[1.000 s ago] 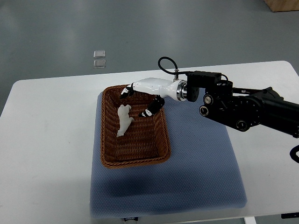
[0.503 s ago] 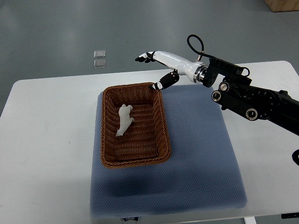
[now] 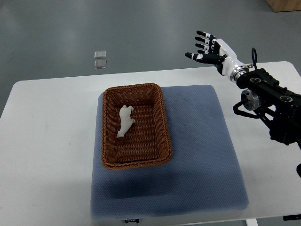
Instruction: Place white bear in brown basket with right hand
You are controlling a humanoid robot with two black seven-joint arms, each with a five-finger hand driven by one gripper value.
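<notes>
The right hand (image 3: 210, 51) sits at the upper right of the frame, fingers spread, empty, its dark arm entering from the right edge.

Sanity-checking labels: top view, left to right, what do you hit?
Table → basket with the bear inside → bare mat → right hand, open, up past the table's far edge.

Nothing readable from here. A small dark tag (image 3: 131, 220) sits on the near edge of the blue mat (image 3: 202, 155), but its print is too small to read.
</notes>
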